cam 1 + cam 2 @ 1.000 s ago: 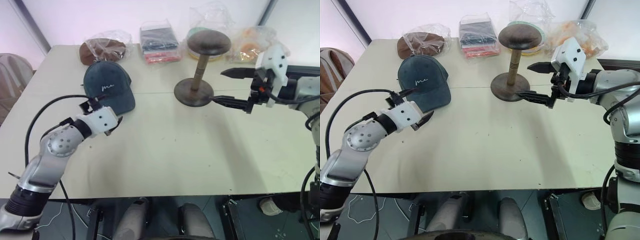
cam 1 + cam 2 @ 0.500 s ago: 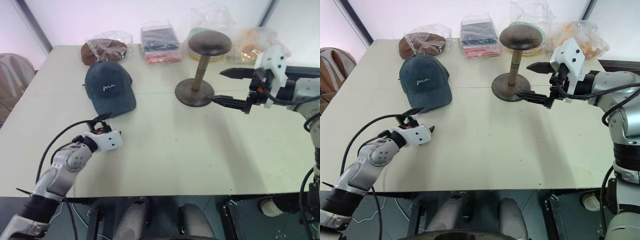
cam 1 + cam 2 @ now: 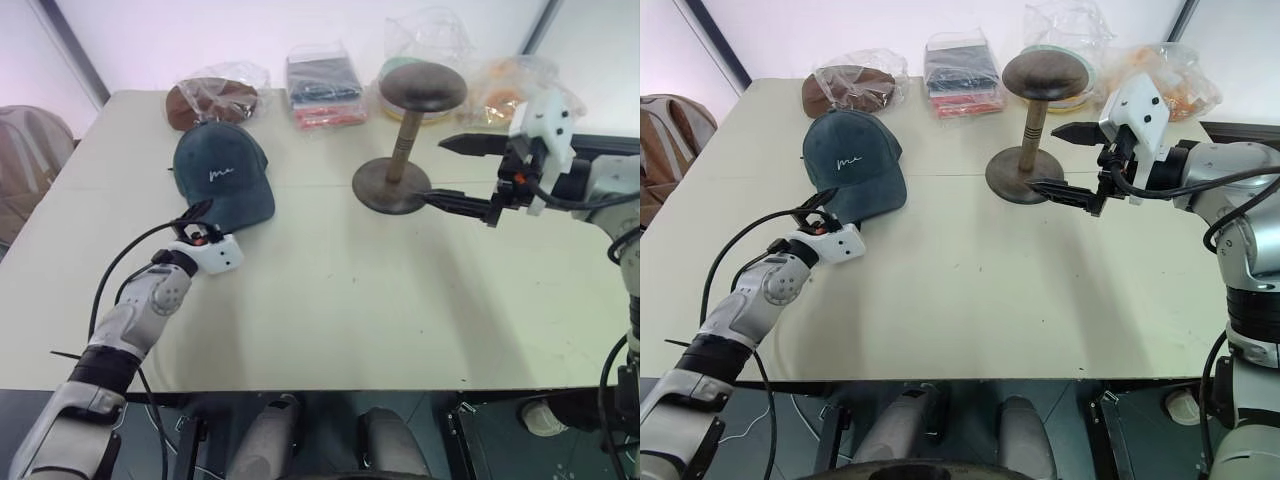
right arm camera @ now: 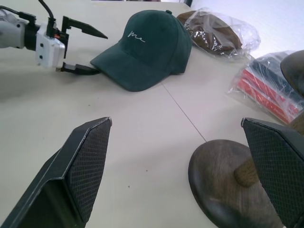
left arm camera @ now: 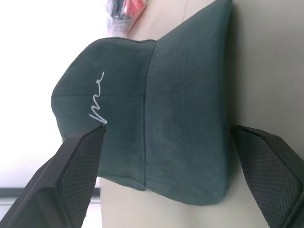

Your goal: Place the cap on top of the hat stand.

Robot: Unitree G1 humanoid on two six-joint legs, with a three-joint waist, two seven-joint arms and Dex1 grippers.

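Approach phase, cap not yet gripped. Left gripper (image 3: 830,222) low over the table (image 3: 970,300), fingers spread wide, pointing level at the brim edge of the teal-blue cap (image 3: 852,168); in the right wrist view one finger sits at table height just short of the brim, the other raised above it, so the brim lies between the jaws' line but untouched as far as I can tell. Cap rests flat on the table directly ahead of this gripper, crown beyond the brim, white script facing the gripper. Judged next move: ease forward until the brim is between the fingers, then close on it; the soft brim may slide if nudged. Right gripper (image 3: 1065,160) held above the table with fingers spread, empty; the hat stand (image 3: 1038,120) stands upright just beside its fingertips, domed top bare. Beyond both: brown cap in plastic (image 3: 854,87), folded cloths in bags (image 3: 962,72)
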